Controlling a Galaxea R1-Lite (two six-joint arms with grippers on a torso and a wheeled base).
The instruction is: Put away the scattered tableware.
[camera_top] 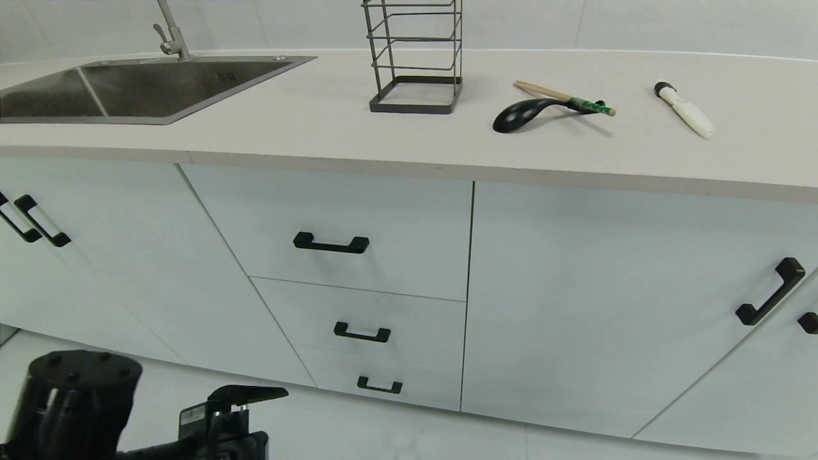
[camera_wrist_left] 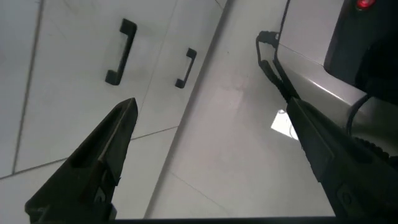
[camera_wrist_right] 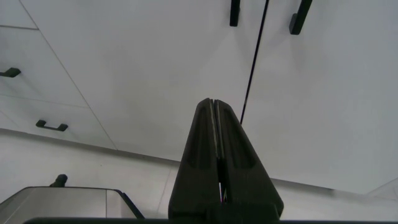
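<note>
The head camera looks forward and down from some way back, over the worktop (camera_top: 319, 134) and the cabinet fronts (camera_top: 575, 287) below it. Each wrist camera sits low behind its hand. Beyond the spread left hand (camera_wrist_left: 196, 71) lie those fronts and the floor (camera_wrist_left: 236, 155). The pressed-together right hand (camera_wrist_right: 213, 106) faces them close up. All three views share the fronts' black handles (camera_top: 331, 243).

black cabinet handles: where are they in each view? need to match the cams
Head view: black cabinet handles, three stacked down the centre drawers, others on doors at both side edges.
Left wrist view: two handles on the white cabinet fronts, close to the floor line.
Right wrist view: two handles flanking the dark door seam, two more on drawers nearer the floor.
Shared landmark: cabinet fronts meeting the floor.
</note>
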